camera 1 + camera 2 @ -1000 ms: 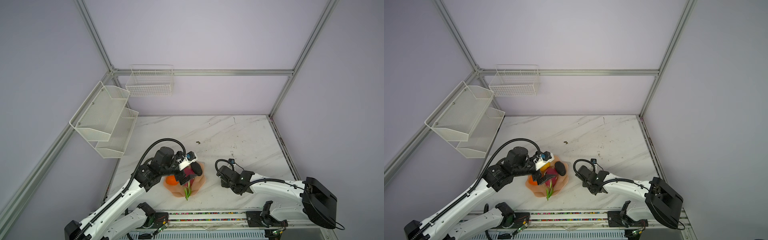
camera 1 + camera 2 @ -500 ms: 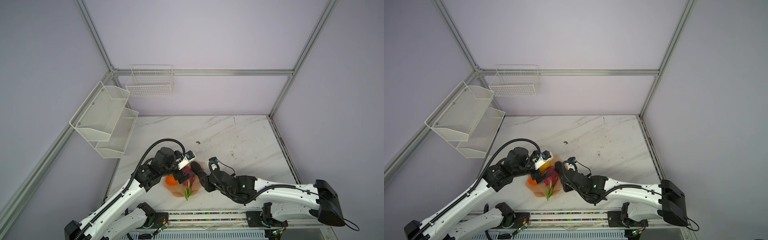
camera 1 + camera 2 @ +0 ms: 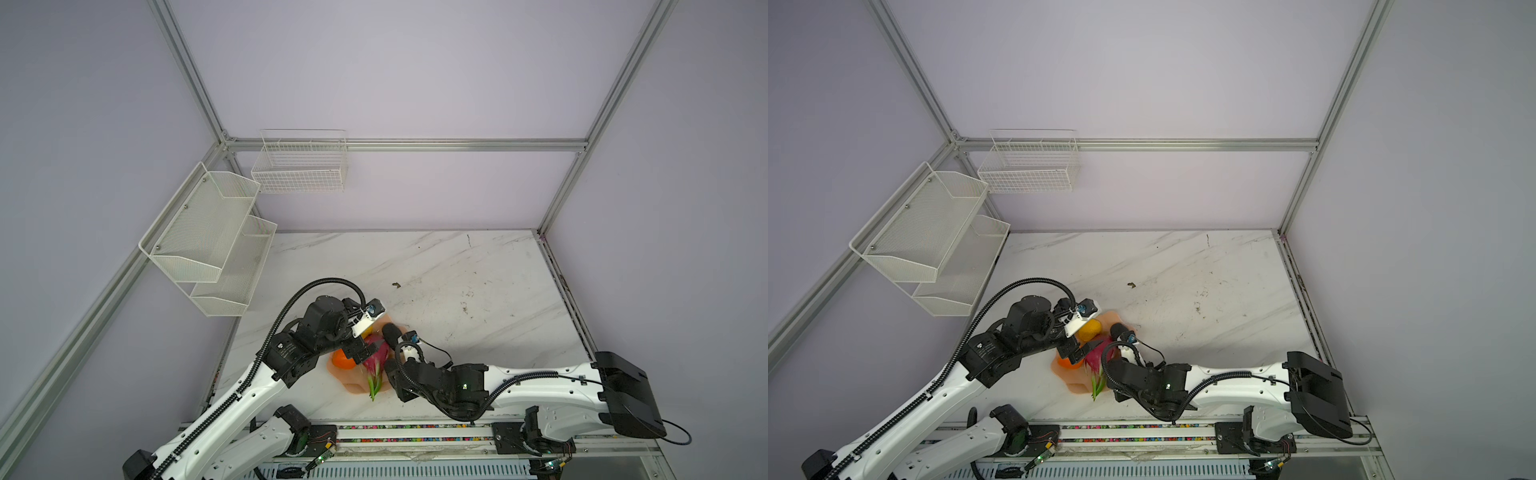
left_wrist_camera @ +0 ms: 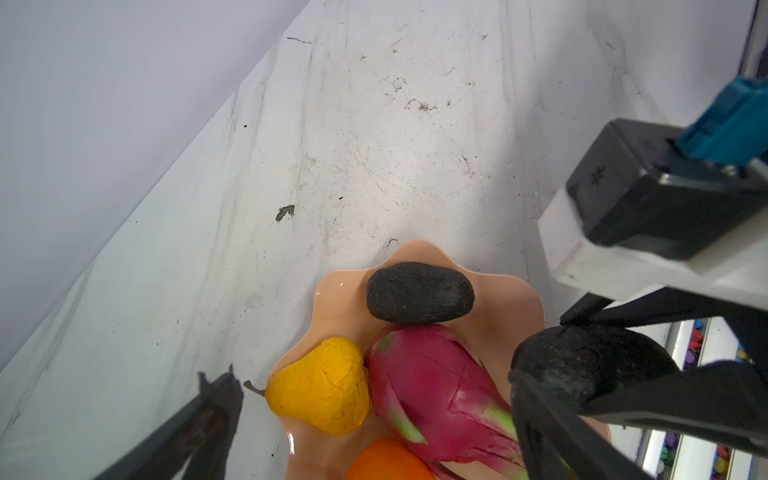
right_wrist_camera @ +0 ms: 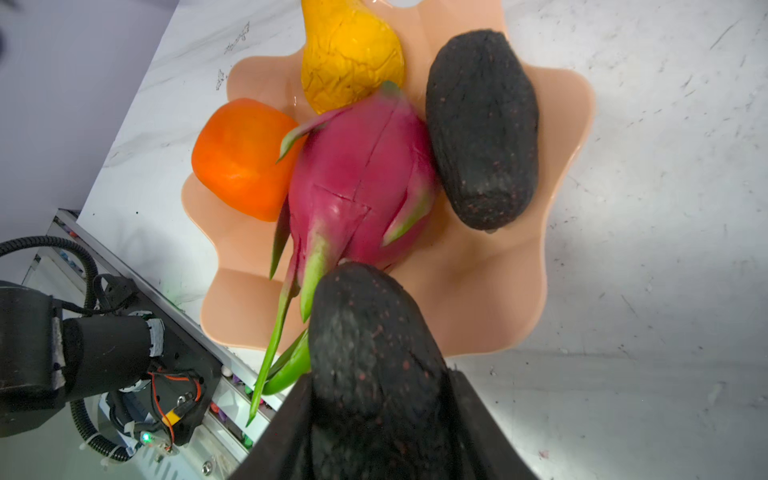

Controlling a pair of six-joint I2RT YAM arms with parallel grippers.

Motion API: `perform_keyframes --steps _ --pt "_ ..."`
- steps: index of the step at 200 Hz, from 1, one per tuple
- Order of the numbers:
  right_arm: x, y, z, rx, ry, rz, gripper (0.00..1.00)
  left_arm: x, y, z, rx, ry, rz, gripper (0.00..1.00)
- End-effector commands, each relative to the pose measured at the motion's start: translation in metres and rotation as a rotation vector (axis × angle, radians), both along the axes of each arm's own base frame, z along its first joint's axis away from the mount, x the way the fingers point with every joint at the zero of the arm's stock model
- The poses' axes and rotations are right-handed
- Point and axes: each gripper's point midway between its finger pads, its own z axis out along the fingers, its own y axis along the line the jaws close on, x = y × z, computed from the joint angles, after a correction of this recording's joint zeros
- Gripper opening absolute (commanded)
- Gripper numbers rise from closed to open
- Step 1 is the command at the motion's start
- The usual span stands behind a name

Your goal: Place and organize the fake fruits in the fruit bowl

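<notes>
Your right pincer (image 5: 380,386) grips a black oval fruit (image 5: 365,328) over the 5 o'clock side of the pink fruit bowl (image 5: 557,145), right by the dragon fruit (image 5: 357,174) and its green tip. Your left pincer (image 4: 368,380) hangs wide open above the bowl, which sits at 7 o'clock on the bench (image 3: 457,291).

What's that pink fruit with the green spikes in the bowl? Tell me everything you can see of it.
The dragon fruit is a magenta, plastic-looking oval with green-tipped scales and long green leaves at one end. It lies on its side in the middle of the peach bowl, leaves poking out over the rim. The orange, yellow pear and a loose black oval lie against it; the held black oval in the right gripper seems to touch its leafy end.
</notes>
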Motion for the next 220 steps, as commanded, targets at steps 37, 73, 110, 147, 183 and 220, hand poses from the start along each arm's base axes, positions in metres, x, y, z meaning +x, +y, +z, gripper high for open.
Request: perform_keyframes --steps 37,73,110,147,183,220 --pt "0.015 0.009 0.020 0.037 -0.064 -0.056 0.37 0.001 0.002 -0.004 -0.010 -0.003 0.016 1.00" --pt "0.025 0.010 0.017 0.012 -0.083 -0.064 0.37 0.001 0.002 -0.004 -0.010 -0.003 0.017 1.00" --pt "0.029 0.005 0.011 -0.001 -0.083 -0.076 0.48 0.001 0.003 -0.004 -0.008 -0.006 0.019 1.00" --pt "0.030 0.004 0.012 -0.004 -0.095 -0.074 0.70 0.002 0.004 -0.005 -0.007 -0.004 0.023 1.00" --pt "0.033 0.005 0.017 -0.004 -0.111 -0.073 0.77 0.002 0.003 -0.005 -0.004 -0.004 0.022 1.00" --pt "0.049 -0.012 0.046 0.008 -0.170 -0.124 0.81 0.005 0.007 -0.005 0.003 -0.012 0.050 1.00"
